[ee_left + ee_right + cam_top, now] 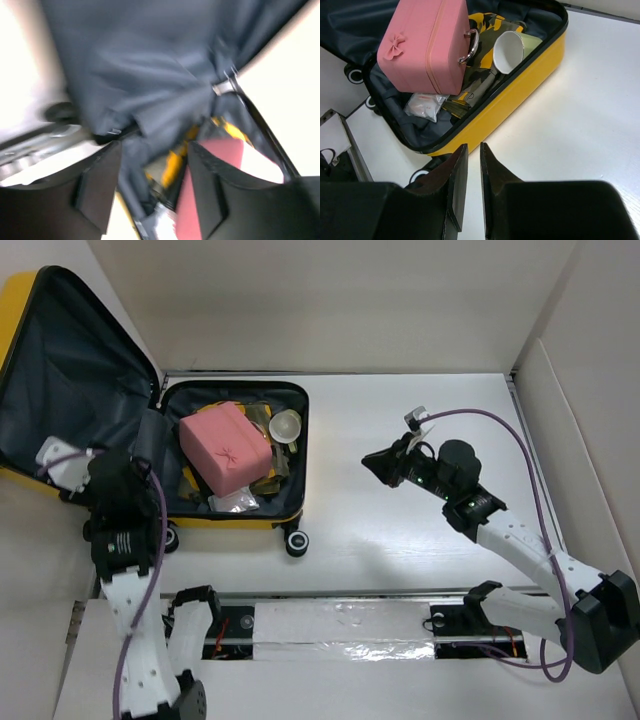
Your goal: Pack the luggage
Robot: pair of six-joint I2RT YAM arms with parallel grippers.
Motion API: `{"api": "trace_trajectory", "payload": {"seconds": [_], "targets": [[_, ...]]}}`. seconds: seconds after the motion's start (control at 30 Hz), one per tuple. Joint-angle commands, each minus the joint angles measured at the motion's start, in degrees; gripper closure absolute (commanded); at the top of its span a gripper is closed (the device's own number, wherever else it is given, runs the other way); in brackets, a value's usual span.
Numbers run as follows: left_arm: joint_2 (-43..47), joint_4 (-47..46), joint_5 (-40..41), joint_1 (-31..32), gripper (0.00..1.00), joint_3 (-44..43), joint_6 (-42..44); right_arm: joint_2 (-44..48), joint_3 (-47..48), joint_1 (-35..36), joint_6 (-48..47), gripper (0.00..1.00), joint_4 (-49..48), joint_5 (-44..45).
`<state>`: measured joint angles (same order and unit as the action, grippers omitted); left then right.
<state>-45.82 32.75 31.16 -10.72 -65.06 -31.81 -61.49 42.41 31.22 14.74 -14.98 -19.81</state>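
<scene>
Well left of the right gripper (372, 462) lies luggage (80, 360).

- The left gripper (154, 155) sits at the bottom of the frame, its two black fingers (97, 185) apart with nothing pinched between them.
- The luggage (165, 45) fills the upper frame with its dark grey lining (125, 100), which hangs in folds (the whole view is blurred).
- A small metal clip (223, 87) glints at the lining's right edge.
- A pink case (225, 150) shows just behind the finger at the frame's right.
- Yellow patches (172, 165) show in the gap between the fingers.
- Pale table (285, 90) lies to the right.
</scene>
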Motion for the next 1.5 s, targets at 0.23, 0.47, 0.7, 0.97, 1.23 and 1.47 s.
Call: {"api": "trace_trajectory", "payload": {"seconds": [0.23,0.47,0.7,0.97,1.23,1.47], "targets": [[-3.03,-2.68,23.87,-2.19,0.31,8.55,7.02,-0.82,1.62,-0.55,-1.65,0.77,-0.40,-3.30],[-12.09,-0.76,22.27,-9.32,0.36,2.75,5.97,-1.87,2.32,0.59,-2.35,0.77,0.57,-2.07],[-18.77,0.90,22.37,-9.32,0.42,-6.39,5.10,-3.72,3.29,1.74,-3.58,0.76,1.71,-0.58],[-17.11,-2.16,20.61,-9.32,0.62,-2.45,6.58,-5.65,4.26,0.69,-4.11,0.75,4.61,4.17],[-16.49,-2.16,18.85,-7.57,1.00,-2.97,7.37,-7.41,4.52,-2.30,-2.97,0.76,5.76,3.73],[-13.24,-5.94,12.88,-0.02,1.00,-2.26,8.43,-8.82,4.78,-2.31,-2.44,0.76,5.75,3.82]]}}
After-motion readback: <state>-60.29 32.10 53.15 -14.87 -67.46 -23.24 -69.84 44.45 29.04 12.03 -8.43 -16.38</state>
